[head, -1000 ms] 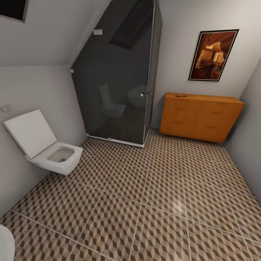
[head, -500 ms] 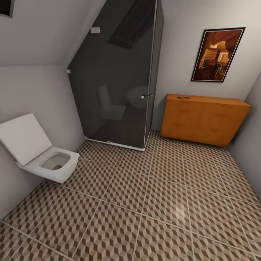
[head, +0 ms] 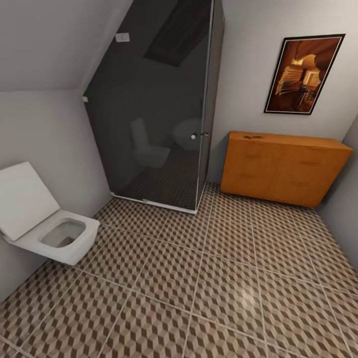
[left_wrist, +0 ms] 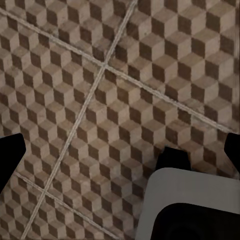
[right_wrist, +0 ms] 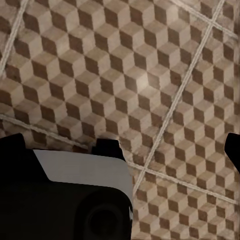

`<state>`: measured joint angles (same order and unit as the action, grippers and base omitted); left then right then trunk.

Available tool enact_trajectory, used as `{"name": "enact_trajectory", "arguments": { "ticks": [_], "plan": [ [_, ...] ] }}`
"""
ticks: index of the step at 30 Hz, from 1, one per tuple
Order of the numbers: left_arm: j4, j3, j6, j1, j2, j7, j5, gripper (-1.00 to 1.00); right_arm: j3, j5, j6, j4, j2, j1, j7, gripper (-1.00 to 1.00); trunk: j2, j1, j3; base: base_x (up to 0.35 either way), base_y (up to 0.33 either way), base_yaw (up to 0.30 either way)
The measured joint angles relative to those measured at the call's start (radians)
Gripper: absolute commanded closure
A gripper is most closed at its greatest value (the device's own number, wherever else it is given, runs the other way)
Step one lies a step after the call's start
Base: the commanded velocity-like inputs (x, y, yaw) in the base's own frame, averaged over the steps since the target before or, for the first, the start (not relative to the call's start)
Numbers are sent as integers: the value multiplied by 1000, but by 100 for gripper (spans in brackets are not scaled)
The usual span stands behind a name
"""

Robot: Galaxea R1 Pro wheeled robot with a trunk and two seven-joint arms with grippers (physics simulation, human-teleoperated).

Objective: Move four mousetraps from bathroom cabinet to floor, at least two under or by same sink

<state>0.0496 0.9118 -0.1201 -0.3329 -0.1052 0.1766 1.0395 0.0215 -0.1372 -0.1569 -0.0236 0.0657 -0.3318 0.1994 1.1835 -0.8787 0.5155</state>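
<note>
The orange-brown cabinet (head: 283, 166) stands against the far wall at the right, drawers shut. Small dark pieces, likely mousetraps (head: 253, 135), lie on its top near the left end; they are too small to count. The cube-patterned bathroom floor (head: 223, 278) stretches between me and the cabinet. The sink is out of view. My left gripper (left_wrist: 120, 152) hangs over bare floor tiles (left_wrist: 100, 100), its black fingertips (left_wrist: 10, 155) wide apart and empty. My right gripper (right_wrist: 122, 145) is likewise open over the tiles (right_wrist: 150, 75), holding nothing.
A white wall-hung toilet (head: 49, 233) with raised lid is at the left. A dark glass shower enclosure (head: 159, 114) fills the far corner. A framed picture (head: 303, 74) hangs above the cabinet. A grey-and-black part of my own body (left_wrist: 195, 205) shows in the wrist views.
The whole picture has shifted: the camera has moved forward, with the toilet sliding left and down and the cabinet slightly right. Nothing in the room has moved.
</note>
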Motion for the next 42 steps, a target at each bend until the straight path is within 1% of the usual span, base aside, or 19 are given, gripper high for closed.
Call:
{"name": "enact_trajectory", "arguments": {
  "ticks": [13,42],
  "plan": [
    [0,0,0,0,0,0,0,-100,0,0,0,0,0,0,0,-100,0,0,0,317,-146,0],
    [0,0,0,0,0,-1,0,-100,0,0,0,0,0,0,0,-100,0,0,0,274,-205,0]
  ]
}}
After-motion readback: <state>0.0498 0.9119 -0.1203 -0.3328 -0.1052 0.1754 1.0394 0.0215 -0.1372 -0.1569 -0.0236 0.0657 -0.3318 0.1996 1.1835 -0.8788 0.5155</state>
